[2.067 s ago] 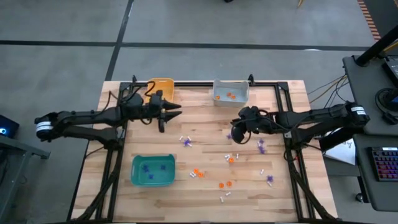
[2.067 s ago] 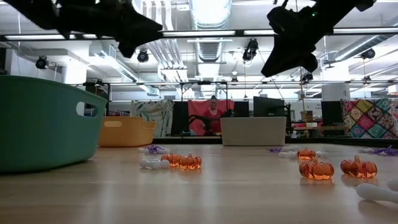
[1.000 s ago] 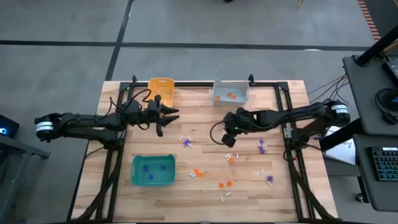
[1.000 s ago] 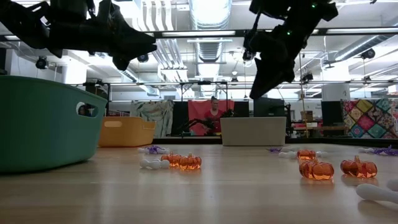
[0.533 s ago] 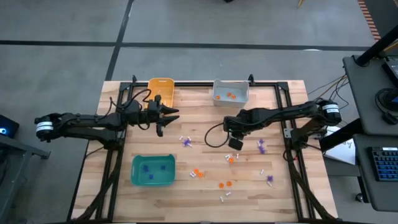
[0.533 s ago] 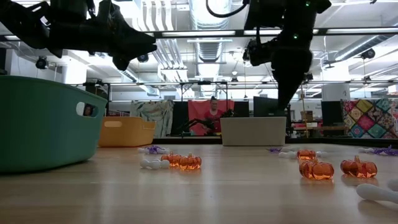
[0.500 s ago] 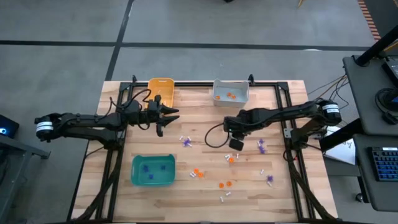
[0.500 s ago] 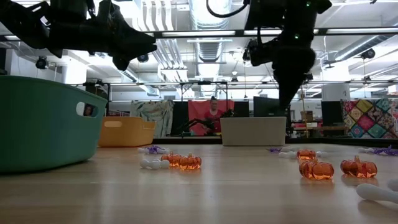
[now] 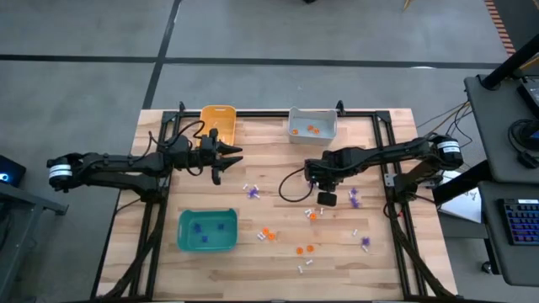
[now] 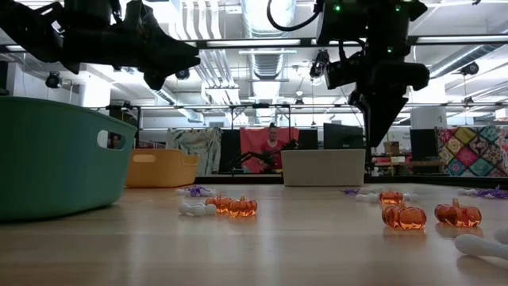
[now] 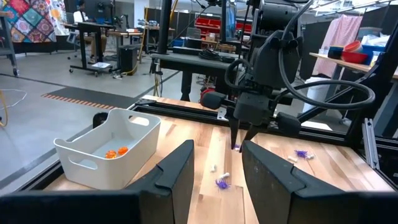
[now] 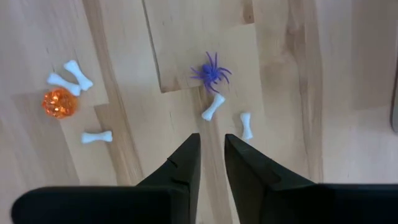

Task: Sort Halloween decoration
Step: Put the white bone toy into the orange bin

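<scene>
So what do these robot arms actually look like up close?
Both arms are slim, dark and jointed, with a white band near each base. Loose black cables loop beside the left gripper and the right gripper. Each gripper ends in two tapered black fingers.

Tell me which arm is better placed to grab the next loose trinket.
Right. Its tool points down over small white bone trinkets and a purple spider; the left tool hovers by the orange-yellow plastic bin.
</scene>
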Tool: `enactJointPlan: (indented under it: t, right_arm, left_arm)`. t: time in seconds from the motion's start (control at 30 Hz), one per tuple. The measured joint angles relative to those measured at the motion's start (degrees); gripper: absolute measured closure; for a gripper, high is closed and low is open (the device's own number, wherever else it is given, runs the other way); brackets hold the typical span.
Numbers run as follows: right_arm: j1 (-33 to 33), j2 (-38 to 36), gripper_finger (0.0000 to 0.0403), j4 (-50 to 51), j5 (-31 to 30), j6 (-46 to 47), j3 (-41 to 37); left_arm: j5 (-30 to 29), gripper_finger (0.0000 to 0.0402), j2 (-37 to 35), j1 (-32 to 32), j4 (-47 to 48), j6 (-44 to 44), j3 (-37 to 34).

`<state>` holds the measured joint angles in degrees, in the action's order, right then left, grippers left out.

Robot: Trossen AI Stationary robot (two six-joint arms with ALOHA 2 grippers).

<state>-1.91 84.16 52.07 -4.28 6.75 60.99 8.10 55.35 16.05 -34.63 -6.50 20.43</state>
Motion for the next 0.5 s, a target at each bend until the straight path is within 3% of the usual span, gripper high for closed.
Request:
enactJointPlan:
  t: [0.3,0.5]
  right_arm:
    - [-0.8,0.4,0.0270,-0.9,-2.4,0.1,-2.3]
    - [-3.2,0.4,0.0257,-5.6,-3.3,-1.7,-6.5]
  left_arm:
    - [0.0,0.0283,0.0,0.0,0.0,0.0,0.0]
    - [0.0,0.0283,0.0,0.0,0.0,0.7,0.0]
